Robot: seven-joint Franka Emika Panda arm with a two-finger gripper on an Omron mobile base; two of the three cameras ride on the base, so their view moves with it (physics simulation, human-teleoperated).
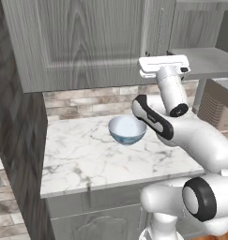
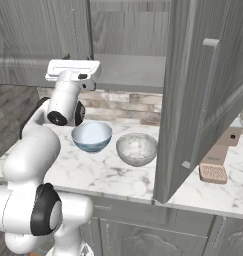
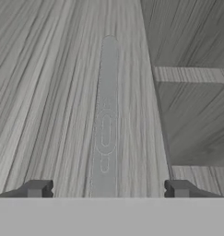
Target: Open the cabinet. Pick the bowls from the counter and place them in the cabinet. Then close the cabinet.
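The hand (image 3: pixel 105 189) is spread wide and grasps nothing; in the hand view its two dark fingertips (image 3: pixel 37 188) stand apart at the bottom, with the slim vertical bar handle (image 3: pixel 108 115) of a cabinet door running up between them. The handle lies close ahead of the tips, but whether they touch it cannot be told. In the base views the hand (image 1: pixel 163 66) is raised to the height of the cabinet's lower edge, pointing away from the cameras at the left door (image 1: pixel 82 37), which is closed.

The cabinet (image 2: pixel 128 35) hangs on the wall above the desk. Its right door (image 2: pixel 203 95) stands swung open toward the near side, its own bar handle (image 2: pixel 205 100) facing the right base camera, and the grey shelf (image 1: pixel 204 61) inside shows bare behind it.

Below the hand, on the white marble desk (image 1: pixel 87 154), sit the two bowls. The light blue bowl (image 2: pixel 92 136) stands upright just right of the arm's forearm, toward the far side of the slab. The speckled grey-beige bowl (image 2: pixel 137 148) stands just beside it on the right, slightly nearer, close to the open door's lower edge. Further right on the desk lies a tan, ridged object (image 2: pixel 215 167), partly hidden by the door. A brick backsplash (image 1: pixel 92 101) runs behind the desk, and a pale base cabinet (image 1: pixel 96 215) sits beneath it.
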